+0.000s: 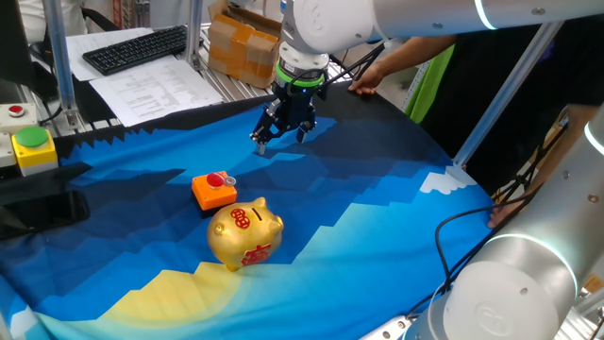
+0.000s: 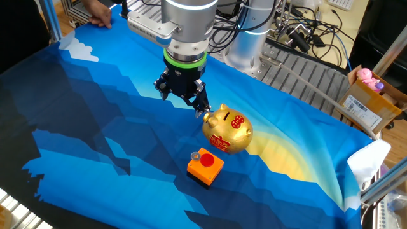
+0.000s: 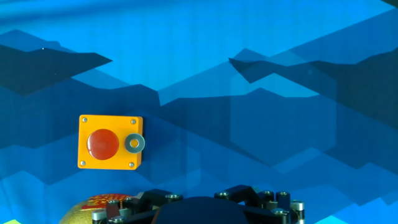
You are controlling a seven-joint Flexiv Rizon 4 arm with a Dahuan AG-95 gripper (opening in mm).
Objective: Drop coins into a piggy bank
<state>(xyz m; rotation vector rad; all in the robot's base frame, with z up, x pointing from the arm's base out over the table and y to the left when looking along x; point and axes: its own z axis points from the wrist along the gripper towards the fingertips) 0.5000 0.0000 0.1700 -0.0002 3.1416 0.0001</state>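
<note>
The gold piggy bank (image 1: 244, 234) stands on the blue cloth, with red symbols on its back and side. It also shows in the other fixed view (image 2: 227, 130) and at the bottom edge of the hand view (image 3: 93, 210). One silvery coin (image 3: 134, 144) lies on the orange block beside its red button; it also shows in the other fixed view (image 2: 196, 154). My gripper (image 1: 281, 137) hangs above the cloth behind the block and the bank, and its fingers look spread and empty. In the other fixed view the gripper (image 2: 183, 102) is just left of the bank.
An orange block (image 1: 214, 191) with a red round top sits next to the bank. A person's hand (image 1: 370, 77) rests at the cloth's far edge. A keyboard (image 1: 135, 49), papers and a cardboard box (image 1: 243, 47) lie beyond the cloth.
</note>
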